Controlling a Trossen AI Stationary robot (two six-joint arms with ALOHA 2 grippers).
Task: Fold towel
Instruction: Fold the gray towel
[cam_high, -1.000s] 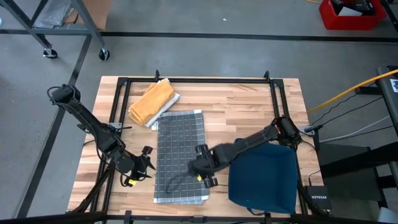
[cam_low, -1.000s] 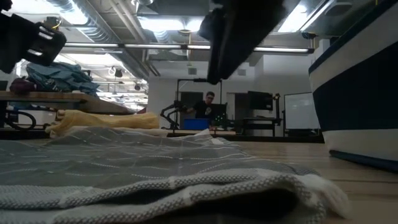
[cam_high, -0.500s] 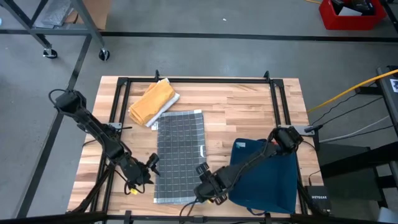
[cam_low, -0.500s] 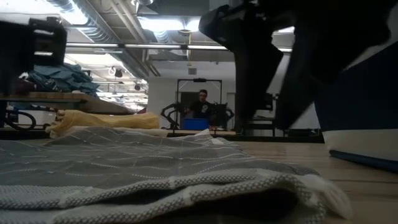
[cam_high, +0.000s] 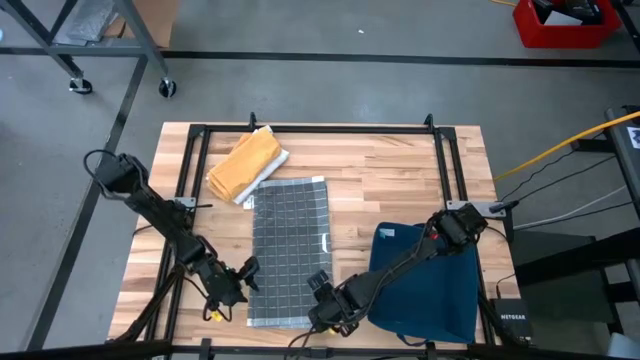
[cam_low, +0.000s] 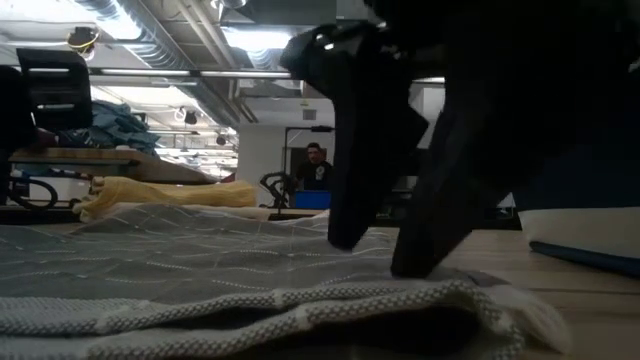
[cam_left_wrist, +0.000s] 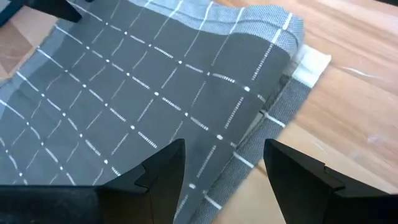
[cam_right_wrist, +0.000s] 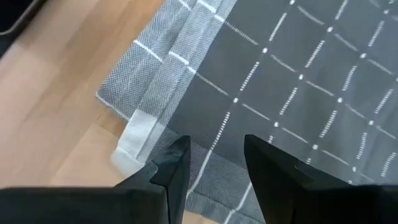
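Note:
A grey towel (cam_high: 290, 235) with a pale grid lies flat on the wooden table, its near edge in layers (cam_low: 300, 315). My left gripper (cam_high: 240, 283) hovers open at the towel's near left side. In its wrist view the open fingers (cam_left_wrist: 224, 174) straddle the towel's edge short of a corner with a white tab (cam_left_wrist: 311, 62). My right gripper (cam_high: 322, 300) stands open over the near right corner, its fingers (cam_right_wrist: 216, 168) pointing steeply down beside a white tab (cam_right_wrist: 134, 142). In the low view its tips (cam_low: 375, 255) reach down to the cloth. My right gripper comes from above at the towel's near right corner (cam_right_wrist: 205, 134), with its open fingers (cam_low: 340, 235) down at the cloth's surface. I cannot tell whether they touch it. The towel lies flat under them.
A folded yellow towel (cam_high: 247, 163) lies at the far left of the table. A dark blue bag (cam_high: 425, 285) sits at the near right, close beside my right arm. Black rails (cam_high: 320, 128) frame the tabletop. A person stands far back in the room (cam_low: 315, 165).
My right gripper has gone toward the table's near edge and down, from the towel's middle right to its near right corner. My left gripper has sunk and shifted toward the near edge and the towel's near left side. The towel has stayed flat.

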